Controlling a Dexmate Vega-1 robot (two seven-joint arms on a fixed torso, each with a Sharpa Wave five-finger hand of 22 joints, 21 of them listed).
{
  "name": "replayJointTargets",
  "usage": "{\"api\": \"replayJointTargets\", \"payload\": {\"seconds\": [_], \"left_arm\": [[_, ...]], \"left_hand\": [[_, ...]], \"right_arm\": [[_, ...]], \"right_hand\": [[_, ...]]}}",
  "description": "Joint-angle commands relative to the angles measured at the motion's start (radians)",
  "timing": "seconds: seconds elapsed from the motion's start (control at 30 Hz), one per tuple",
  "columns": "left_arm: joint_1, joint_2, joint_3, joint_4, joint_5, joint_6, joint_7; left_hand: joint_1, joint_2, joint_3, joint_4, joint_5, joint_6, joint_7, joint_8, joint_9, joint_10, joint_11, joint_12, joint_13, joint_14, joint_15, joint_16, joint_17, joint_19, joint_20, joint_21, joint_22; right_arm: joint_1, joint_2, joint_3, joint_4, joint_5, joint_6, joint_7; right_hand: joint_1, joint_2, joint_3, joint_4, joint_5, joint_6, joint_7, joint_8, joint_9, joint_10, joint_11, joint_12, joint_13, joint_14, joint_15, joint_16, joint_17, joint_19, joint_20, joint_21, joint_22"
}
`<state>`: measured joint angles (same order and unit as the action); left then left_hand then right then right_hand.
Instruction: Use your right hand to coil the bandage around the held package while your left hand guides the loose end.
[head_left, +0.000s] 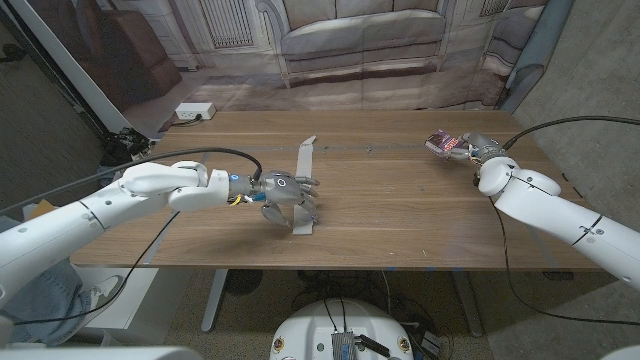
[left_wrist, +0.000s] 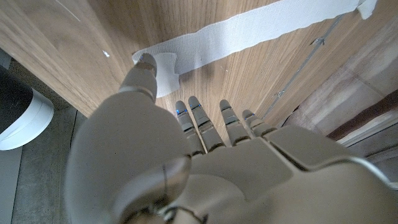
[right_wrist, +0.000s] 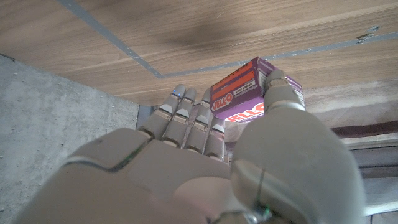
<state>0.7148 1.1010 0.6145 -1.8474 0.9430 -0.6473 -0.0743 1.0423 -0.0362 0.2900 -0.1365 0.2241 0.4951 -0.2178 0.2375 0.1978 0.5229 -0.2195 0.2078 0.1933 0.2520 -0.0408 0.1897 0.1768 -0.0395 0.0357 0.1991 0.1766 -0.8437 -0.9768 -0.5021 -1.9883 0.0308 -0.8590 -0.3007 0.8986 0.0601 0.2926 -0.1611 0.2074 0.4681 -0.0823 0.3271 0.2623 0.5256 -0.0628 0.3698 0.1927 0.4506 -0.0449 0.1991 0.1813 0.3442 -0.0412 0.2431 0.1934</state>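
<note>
You've got your right hand (right_wrist: 205, 162) gripping the small purple Jell-O box (right_wrist: 249, 99) off at the far corner, ready for wrapping, while your left hand (head_left: 288, 196) reaches to grasp the near end of the flat white bandage strip (head_left: 303, 170)

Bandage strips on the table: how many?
1. A single white bandage strip lies unrolled at mid-table, its near end under the left hand. The right hand holds only a purple Jell-O box, unwrapped.

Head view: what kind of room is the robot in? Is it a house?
Probably a lab or workshop, not a real house. The couch and walls behind the wooden table look printed on a hanging backdrop, the floor is bare concrete, and a power strip lies by it.
</note>
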Motion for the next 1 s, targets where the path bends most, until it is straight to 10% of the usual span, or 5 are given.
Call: {"api": "replayJointTargets", "payload": {"seconds": [0.03, 1.0], "left_arm": [[0.006, -0.009, 0.012, 0.014, -0.003, -0.003, 0.011], [-0.049, -0.068, 0.067, 0.079, 0.022, -0.026, 0.011]], "left_hand": [[0.006, 0.003, -0.001, 0.005, 0.002, 0.012, -0.003, 0.004, 0.005, 0.011, 0.0, 0.003, 0.002, 0.008, -0.139, 0.004, 0.001, -0.003, 0.002, 0.003, 0.004], [0.039, 0.038, -0.001, 0.01, -0.008, 0.153, -0.003, 0.043, 0.003, 0.134, 0.0, 0.011, 0.002, 0.049, -0.144, 0.007, 0.002, 0.009, -0.008, 0.003, 0.003]], "right_arm": [[-0.001, 0.003, -0.004, 0.006, 0.003, 0.007, -0.001], [0.003, 0.011, -0.005, 0.016, 0.01, -0.006, -0.002]], "right_hand": [[0.063, 0.066, 0.028, 0.016, 0.01, 0.081, -0.07, 0.005, 0.003, 0.117, -0.105, 0.005, 0.005, 0.009, -0.069, -0.005, 0.003, 0.009, -0.043, -0.004, 0.002], [0.062, 0.067, 0.031, 0.018, 0.012, 0.085, -0.072, 0.002, 0.003, 0.122, -0.105, 0.002, 0.004, 0.012, -0.072, -0.006, 0.004, 0.01, -0.043, -0.005, 0.002]]}}
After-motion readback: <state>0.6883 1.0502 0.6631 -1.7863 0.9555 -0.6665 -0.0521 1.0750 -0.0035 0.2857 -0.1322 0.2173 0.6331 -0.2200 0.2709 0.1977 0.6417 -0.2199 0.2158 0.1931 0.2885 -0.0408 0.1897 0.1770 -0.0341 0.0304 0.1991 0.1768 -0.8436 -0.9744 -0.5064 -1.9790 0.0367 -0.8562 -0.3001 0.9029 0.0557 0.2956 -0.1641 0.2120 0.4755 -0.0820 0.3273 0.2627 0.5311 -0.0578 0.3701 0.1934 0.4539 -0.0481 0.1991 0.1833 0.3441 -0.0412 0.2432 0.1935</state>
